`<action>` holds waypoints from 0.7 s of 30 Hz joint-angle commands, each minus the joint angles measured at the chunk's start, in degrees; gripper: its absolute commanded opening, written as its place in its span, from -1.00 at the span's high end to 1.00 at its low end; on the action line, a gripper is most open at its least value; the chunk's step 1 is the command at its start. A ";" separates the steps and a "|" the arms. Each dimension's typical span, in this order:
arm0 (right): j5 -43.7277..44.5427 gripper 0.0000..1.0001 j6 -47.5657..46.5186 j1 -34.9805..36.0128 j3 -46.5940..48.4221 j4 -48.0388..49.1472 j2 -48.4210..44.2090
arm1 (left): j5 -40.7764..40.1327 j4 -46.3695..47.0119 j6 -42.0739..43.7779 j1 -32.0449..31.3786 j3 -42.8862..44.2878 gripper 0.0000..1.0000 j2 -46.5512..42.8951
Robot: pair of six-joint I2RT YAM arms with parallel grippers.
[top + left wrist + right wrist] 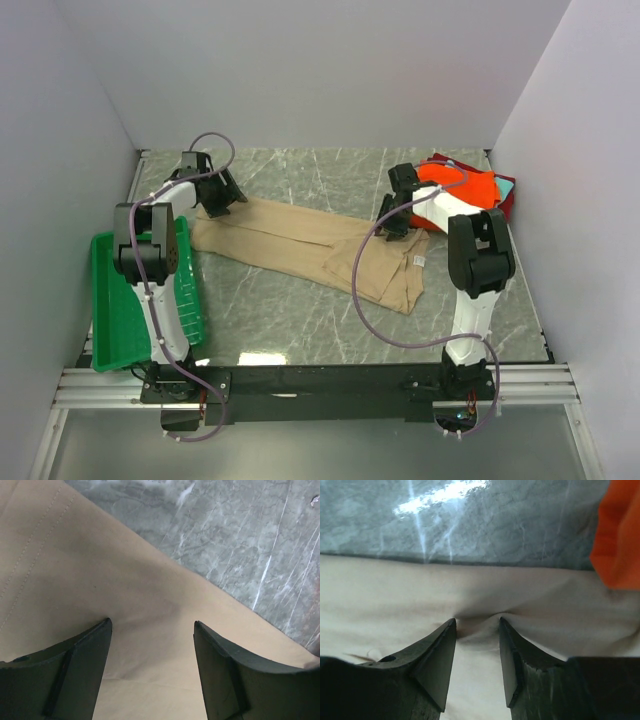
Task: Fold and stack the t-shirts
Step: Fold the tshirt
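Tan t-shirt (300,245) lay spread across the table (300,335) centre, left to right. My left gripper (152,624) stood wide open on its far-left end; my right gripper (477,621) stood half open, cloth puckered between tips.

Tan t-shirt (300,240) folded lengthwise, lying diagonally mid-table; orange-topped folded stack (482,187) far right corner.

Plain pale walls (320,70) box in a grey-green veined marble table (290,320), glare (262,357) shining near its front metal rail (100,386).
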 commanded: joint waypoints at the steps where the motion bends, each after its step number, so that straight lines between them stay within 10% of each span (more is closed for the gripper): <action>1: -0.12 0.06 0.81 0.78 3.35 -0.62 2.45 | -2.32 -0.29 0.12 0.21 -0.69 -0.46 1.50; 21: -2.32 0.07 0.46 3.33 26.88 -8.17 18.96 | -6.28 -4.69 1.27 4.96 -2.18 -0.47 1.42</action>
